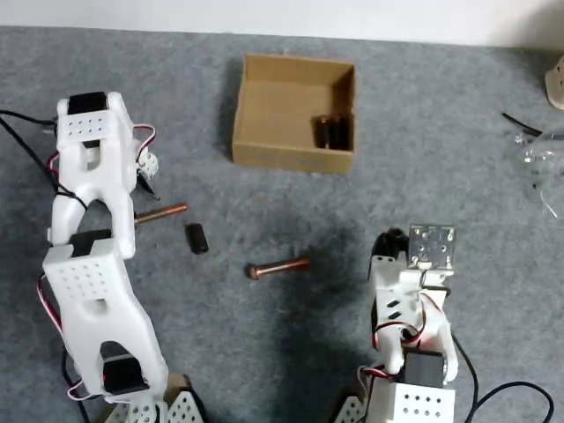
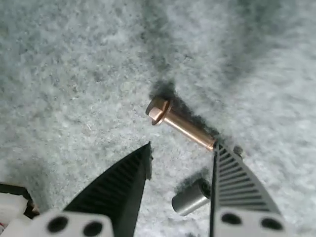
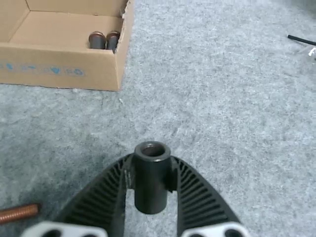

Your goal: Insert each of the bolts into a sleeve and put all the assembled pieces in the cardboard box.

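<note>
In the left wrist view my left gripper (image 2: 182,150) hangs open just above a copper bolt (image 2: 180,123) lying on the grey carpet; one finger (image 2: 232,173) nearly touches the shank. A loose black sleeve (image 2: 190,197) lies close by. From above, the left gripper (image 1: 145,188) sits at that bolt (image 1: 163,211), with the sleeve (image 1: 196,238) to its right. A second bolt (image 1: 278,267) lies mid-table. My right gripper (image 3: 150,185) is shut on an upright black sleeve (image 3: 150,177), near the table's front right (image 1: 388,242). The cardboard box (image 1: 264,150) holds two assembled pieces (image 1: 333,132).
Clear plastic and thin black wires (image 1: 533,150) lie at the right edge, and a pale object (image 1: 555,81) sits in the far right corner. In the right wrist view the box wall (image 3: 59,71) stands ahead and the second bolt's end (image 3: 17,213) shows near the gripper.
</note>
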You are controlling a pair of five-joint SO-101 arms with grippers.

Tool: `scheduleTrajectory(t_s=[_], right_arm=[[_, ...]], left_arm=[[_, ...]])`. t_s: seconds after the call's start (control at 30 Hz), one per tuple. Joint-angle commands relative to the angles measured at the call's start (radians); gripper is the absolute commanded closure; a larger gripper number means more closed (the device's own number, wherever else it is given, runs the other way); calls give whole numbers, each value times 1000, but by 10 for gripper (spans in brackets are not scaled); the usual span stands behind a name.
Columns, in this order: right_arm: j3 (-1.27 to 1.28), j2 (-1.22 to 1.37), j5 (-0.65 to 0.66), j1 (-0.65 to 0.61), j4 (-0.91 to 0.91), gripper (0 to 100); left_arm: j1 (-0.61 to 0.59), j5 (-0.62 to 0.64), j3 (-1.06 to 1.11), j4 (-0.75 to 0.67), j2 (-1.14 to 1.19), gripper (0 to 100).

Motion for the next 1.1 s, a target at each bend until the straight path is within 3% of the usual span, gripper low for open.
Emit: scheduleTrajectory(t_s=[0.0, 0.17, 0.53, 0.87, 0.93, 1.07], right_arm=[[61, -12, 18, 8, -42, 995], [61, -12, 18, 8, -42, 995], [61, -12, 20, 8, -42, 995], [61, -12, 20, 8, -42, 995], [61, -12, 20, 8, -42, 995], [61, -12, 21, 8, -42, 995]], left_arm=[[33, 28, 25, 0, -5, 811], [45, 141, 81, -6, -5, 808], [74, 227, 85, -126, 143, 811], [71, 276, 39, -124, 196, 812], [71, 276, 41, -124, 197, 842], [74, 273, 42, -124, 197, 1000]])
